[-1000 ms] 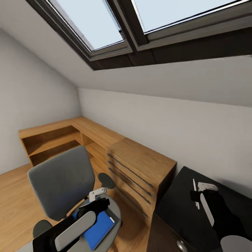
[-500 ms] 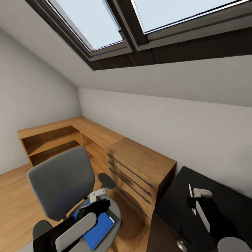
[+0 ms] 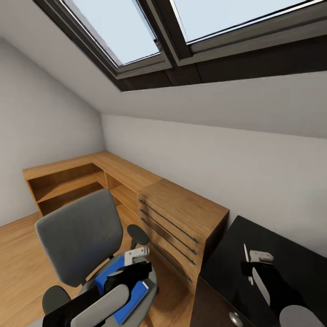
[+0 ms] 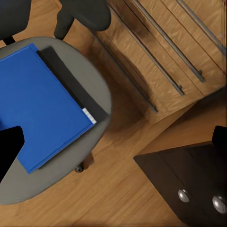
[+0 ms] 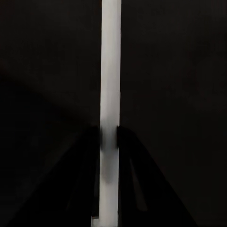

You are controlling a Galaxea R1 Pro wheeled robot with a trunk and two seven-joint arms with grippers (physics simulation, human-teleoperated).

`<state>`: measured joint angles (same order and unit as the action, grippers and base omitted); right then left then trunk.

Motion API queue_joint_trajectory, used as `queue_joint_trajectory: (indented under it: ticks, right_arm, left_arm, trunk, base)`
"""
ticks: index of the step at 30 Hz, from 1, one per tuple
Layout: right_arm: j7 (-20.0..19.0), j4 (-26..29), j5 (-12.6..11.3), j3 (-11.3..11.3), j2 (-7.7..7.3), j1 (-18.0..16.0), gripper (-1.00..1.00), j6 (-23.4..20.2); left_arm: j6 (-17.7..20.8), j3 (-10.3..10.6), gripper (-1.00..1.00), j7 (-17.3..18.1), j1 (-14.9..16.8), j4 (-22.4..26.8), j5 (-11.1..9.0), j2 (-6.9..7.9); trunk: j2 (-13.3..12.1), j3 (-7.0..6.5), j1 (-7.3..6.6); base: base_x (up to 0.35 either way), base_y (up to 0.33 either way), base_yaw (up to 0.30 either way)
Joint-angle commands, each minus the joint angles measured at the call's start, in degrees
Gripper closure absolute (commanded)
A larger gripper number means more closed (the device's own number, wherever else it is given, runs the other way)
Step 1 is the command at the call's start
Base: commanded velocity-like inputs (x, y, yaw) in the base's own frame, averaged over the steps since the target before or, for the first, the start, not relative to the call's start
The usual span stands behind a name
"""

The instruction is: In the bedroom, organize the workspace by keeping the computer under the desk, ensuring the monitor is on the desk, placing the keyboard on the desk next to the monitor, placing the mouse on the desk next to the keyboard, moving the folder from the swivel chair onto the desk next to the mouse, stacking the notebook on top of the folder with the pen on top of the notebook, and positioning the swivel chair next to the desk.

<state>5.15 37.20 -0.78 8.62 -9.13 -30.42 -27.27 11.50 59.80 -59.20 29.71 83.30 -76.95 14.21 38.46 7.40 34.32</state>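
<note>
**Head view: keyboard pinched at right, folder on the chair**

The right pincer (image 3: 249, 268) is clamped on a thin white keyboard (image 3: 245, 256), holding it over the black surface (image 3: 290, 254). The blue folder (image 3: 109, 277) lies flat on the grey swivel chair (image 3: 79, 236) seat, beside the wooden drawer unit (image 3: 181, 222). The left pincer (image 3: 136, 263) hangs over the folder; whether it is open I cannot tell from here
</note>
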Motion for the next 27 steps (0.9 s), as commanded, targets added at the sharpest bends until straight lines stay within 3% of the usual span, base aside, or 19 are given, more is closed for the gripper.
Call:
queue_joint_trajectory:
  ticks: [1, 2, 3, 8, 14, 18, 21, 27]
  right_arm:
    - [0.0, -1.0, -0.2, 0.0, 0.00, -0.6, 1.00, 0.2]
    - [0.0, -2.1, -0.1, 0.0, 0.00, -1.2, 1.00, 0.6]
    - [0.0, -7.5, 0.2, -0.1, -0.06, -4.0, 1.00, 2.9]
    - [-0.1, -13.8, 1.7, -0.1, -0.17, -7.5, 1.00, 5.9]
    - [0.0, -15.3, 1.9, -0.1, -0.29, -9.5, 1.00, 6.2]
    - [0.1, -19.8, 1.9, 0.0, -0.56, -14.1, 1.00, 6.1]
    - [0.2, -24.0, 1.5, 0.4, -1.75, -18.3, 1.00, 5.8]
    - [0.4, -26.6, -1.5, 2.2, -2.17, -20.5, 1.00, 5.1]
  left_arm:
    - [0.4, 0.1, -1.00, -0.3, 0.1, 0.3, -0.1, 0.03]
    - [0.4, 0.2, -1.00, -0.3, 0.1, 0.5, -0.1, 0.05]
    - [0.4, 0.3, -1.00, -0.3, 0.1, 1.7, -0.2, 0.10]
    - [0.4, 0.3, -1.00, -0.3, 0.1, 3.2, -0.4, 0.12]
    - [0.4, 0.3, -1.00, -0.3, 0.1, 3.6, -0.4, 0.12]
    - [0.4, 0.3, -1.00, -0.3, 0.1, 4.2, -0.4, 0.14]
    - [0.4, 0.3, -1.00, -0.3, 0.1, 4.7, -0.4, 0.24]
    - [0.4, 0.3, -1.00, -0.3, 0.1, 4.9, -0.5, 0.24]
  trunk:
    - [0.1, 0.10, 0.02]
    - [0.1, 0.10, 0.02]
    - [0.1, 0.10, 0.02]
    - [0.5, 0.28, 0.24]
    - [2.9, 1.36, 1.56]
    - [4.5, 2.08, 2.44]
    - [5.7, 2.62, 3.09]
    - [8.1, 3.69, 4.41]
  base:
    - [0.000, 0.000, 0.000]
    - [0.000, 0.000, 0.000]
    - [0.000, 0.000, 0.000]
    - [0.000, 0.000, 0.000]
    - [0.000, 0.000, 0.000]
    - [0.000, 0.000, 0.000]
    - [0.000, 0.000, 0.000]
    - [0.000, 0.000, 0.000]
